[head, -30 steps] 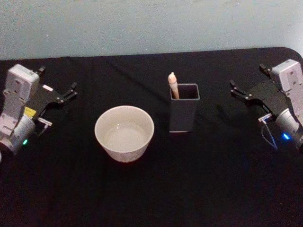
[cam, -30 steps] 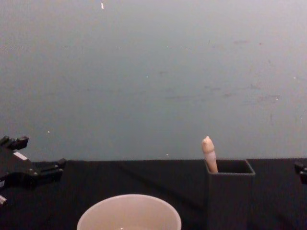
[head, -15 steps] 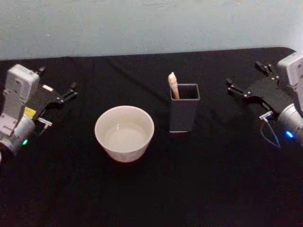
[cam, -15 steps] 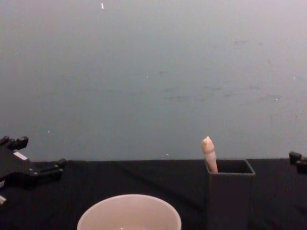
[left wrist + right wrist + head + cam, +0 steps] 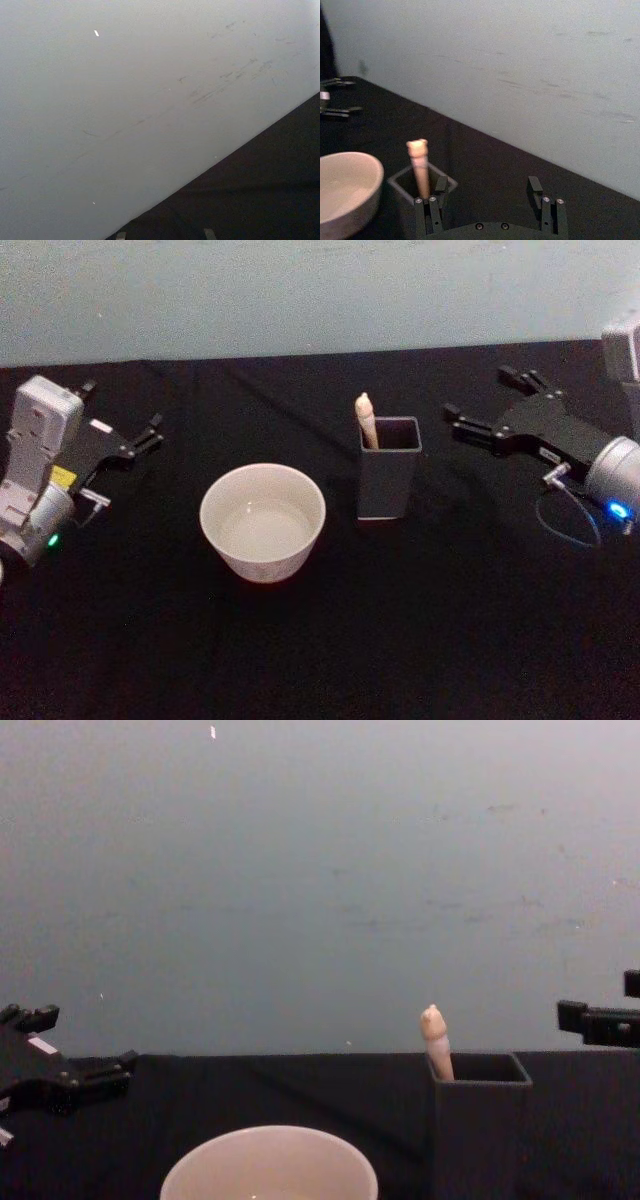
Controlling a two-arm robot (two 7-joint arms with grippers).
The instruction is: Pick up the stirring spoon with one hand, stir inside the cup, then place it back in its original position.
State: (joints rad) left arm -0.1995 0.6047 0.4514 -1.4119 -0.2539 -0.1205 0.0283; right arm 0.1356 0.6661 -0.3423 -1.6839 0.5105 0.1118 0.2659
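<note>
A yellow sticker (image 5: 62, 477) and a white tag (image 5: 100, 426) sit on the left arm, their print too small to read. The slim stirring spoon (image 5: 366, 420) with its pale beige wooden handle stands in the dark grey square holder (image 5: 388, 485), its bowl hidden inside. The wide round cream-white cup (image 5: 262, 520) stands just left of the holder on the black worktop (image 5: 420, 640), and I cannot tell its contents. The right pincer (image 5: 480, 395), fingers apart, hovers near the holder's right. The left pincer (image 5: 122, 412), also apart, rests far left.

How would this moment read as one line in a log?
right gripper: open, right of holder | stirring spoon: standing in holder | cup: left of holder | left gripper: open, parked at left
</note>
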